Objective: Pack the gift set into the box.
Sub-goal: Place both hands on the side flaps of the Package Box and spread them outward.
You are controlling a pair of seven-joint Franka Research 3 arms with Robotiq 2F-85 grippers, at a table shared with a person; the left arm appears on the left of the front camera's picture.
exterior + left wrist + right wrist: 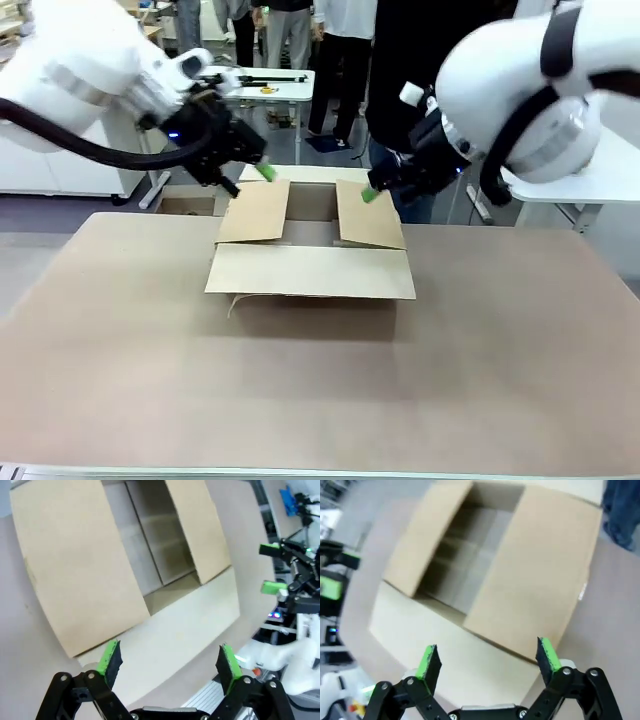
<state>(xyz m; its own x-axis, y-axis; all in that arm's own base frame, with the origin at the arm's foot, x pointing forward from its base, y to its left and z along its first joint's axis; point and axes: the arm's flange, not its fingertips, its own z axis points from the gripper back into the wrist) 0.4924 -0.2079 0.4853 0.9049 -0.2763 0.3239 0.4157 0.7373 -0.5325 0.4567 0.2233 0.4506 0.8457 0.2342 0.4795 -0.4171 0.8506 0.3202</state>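
Observation:
The box (pixel 310 272) is a brown cardboard carton in the middle of the table. Its two side flaps lean inward over the opening and its front flap lies flat toward me. My left gripper (pixel 262 172) hovers open over the left flap (pixel 75 565); in its wrist view the left gripper (pixel 170 657) holds nothing. My right gripper (pixel 370 192) stands open above the right flap (pixel 540 575); the right gripper (pixel 489 657) holds nothing either. Between the flaps a pale grey ridged surface (pixel 150 545) shows inside the box. It is too blurred to tell whether it is the gift set.
A person in dark clothes (pixel 400 60) stands at the far side behind my right arm. White tables (pixel 265 85) and more people stand farther back. Bare tabletop (pixel 320 400) lies in front of the box.

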